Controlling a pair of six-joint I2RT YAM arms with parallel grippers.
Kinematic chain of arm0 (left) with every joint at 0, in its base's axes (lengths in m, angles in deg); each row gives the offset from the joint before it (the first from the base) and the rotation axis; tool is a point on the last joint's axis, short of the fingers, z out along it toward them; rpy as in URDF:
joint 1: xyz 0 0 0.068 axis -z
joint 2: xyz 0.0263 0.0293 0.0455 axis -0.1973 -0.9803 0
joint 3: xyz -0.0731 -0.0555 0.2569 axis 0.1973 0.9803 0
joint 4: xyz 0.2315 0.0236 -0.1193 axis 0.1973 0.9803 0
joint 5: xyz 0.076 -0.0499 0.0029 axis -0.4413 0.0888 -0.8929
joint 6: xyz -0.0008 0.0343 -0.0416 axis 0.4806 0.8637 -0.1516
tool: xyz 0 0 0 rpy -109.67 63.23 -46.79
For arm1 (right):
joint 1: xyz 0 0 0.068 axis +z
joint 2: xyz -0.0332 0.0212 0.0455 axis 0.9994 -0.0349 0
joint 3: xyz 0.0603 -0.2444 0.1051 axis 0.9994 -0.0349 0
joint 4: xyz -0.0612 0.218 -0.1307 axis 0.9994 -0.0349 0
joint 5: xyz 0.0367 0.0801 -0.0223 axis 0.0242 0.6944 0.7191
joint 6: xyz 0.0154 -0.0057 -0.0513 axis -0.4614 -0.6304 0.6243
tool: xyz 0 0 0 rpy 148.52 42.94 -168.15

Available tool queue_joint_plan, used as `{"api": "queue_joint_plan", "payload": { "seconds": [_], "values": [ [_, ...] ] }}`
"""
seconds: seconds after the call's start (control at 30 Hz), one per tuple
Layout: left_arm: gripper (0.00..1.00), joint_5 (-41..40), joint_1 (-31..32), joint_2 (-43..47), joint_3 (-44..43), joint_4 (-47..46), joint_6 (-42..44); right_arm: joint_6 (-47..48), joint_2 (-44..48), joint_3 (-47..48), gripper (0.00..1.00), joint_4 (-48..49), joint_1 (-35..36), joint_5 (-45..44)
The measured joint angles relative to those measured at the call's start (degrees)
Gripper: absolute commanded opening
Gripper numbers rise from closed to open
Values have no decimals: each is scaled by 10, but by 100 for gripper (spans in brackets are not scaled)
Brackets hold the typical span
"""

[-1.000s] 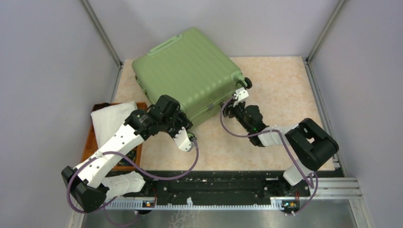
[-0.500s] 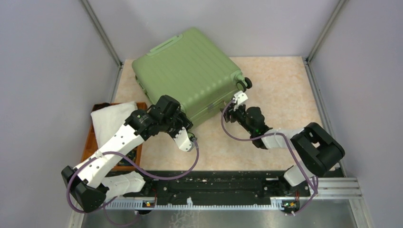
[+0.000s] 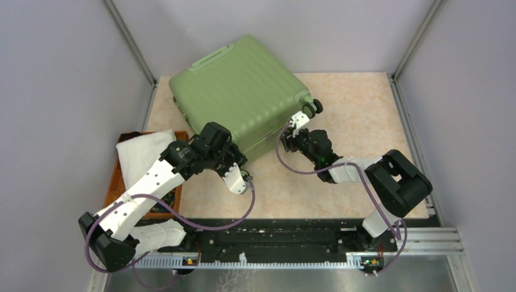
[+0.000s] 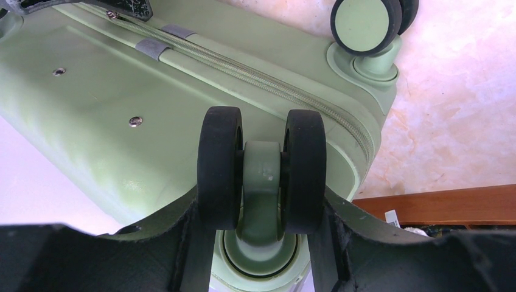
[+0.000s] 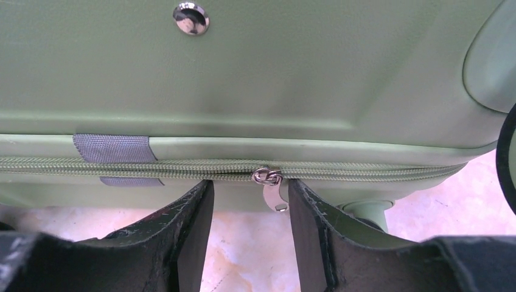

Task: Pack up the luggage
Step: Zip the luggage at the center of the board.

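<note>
The luggage (image 3: 243,91), a light-green ribbed suitcase, lies closed and flat at the back of the table. My left gripper (image 3: 236,156) is at its near corner, shut on a black double caster wheel (image 4: 261,170), with a finger pressed on each side of the wheel. My right gripper (image 3: 290,141) is open against the near side of the luggage (image 5: 274,73). A silver zipper pull (image 5: 272,190) hangs from the closed zipper between its fingers, close to the right finger (image 5: 304,207). Nothing is gripped there.
A wooden tray (image 3: 112,182) with a folded white cloth (image 3: 143,152) sits at the left, beside my left arm. Its edge shows in the left wrist view (image 4: 438,204). A second wheel (image 3: 314,107) sticks out at the suitcase's right corner. Grey walls enclose the table.
My right gripper has moved a little left and forward along the suitcase's side, up to the zipper. The left arm and the suitcase have not moved.
</note>
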Motion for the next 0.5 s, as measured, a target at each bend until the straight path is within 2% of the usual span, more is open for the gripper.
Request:
{"api": "queue_joint_plan", "payload": {
  "seconds": [0.5],
  "values": [
    [37, -3, 3, 0, 2, -2, -1, 27, -2, -4, 43, -6, 0, -33]
  ]
}}
